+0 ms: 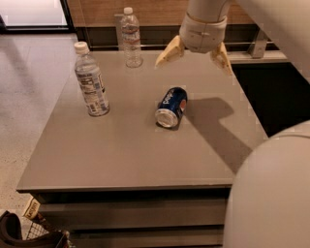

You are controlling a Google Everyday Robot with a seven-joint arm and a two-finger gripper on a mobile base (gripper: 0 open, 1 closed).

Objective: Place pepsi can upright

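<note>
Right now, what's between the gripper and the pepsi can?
Nothing. In the camera view the gripper, jaws open, hangs above and behind the pepsi can, which lies on its side; only bare table shows between them.

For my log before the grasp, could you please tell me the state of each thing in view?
pepsi can: lying on its side, not held.
near water bottle: upright, capped.
far water bottle: upright, capped.
tool: open, empty, above the table behind the can.

Grey table (121,155), speckled floor (29,87), wood-panelled wall (155,10).
</note>
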